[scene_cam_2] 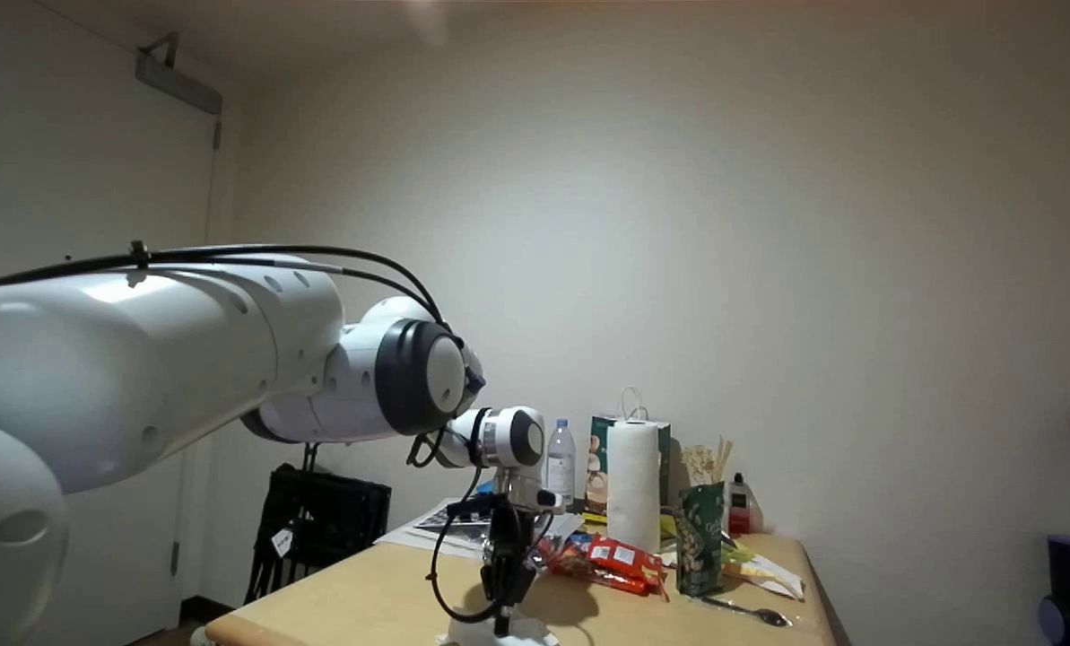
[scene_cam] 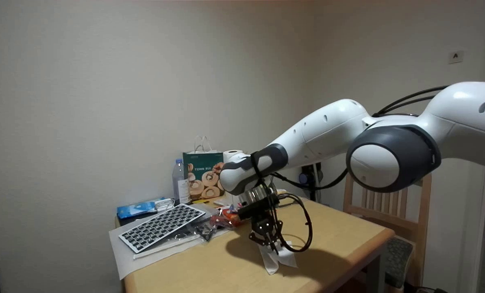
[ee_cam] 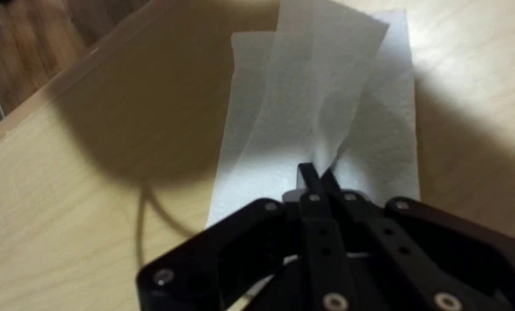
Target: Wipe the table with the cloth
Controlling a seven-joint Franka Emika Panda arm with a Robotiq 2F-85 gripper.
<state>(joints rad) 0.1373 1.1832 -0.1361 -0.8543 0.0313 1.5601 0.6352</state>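
Currently, the jaws clamp a fold of the cloth (ee_cam: 300, 99), spread beneath them on the tabletop (scene_cam: 336, 224) — caution: drag on so narrow a pinch may tear it or work it loose.

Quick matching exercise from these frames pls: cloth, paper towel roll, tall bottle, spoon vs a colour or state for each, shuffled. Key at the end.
Column 1
1. cloth
2. paper towel roll
3. tall bottle
4. spoon

Column 2
A. dark, lying on the table
B. pinched in the tool
C. see-through, with a blue top
D. white cylinder, standing upright

Pairs
1-B
2-D
3-C
4-A
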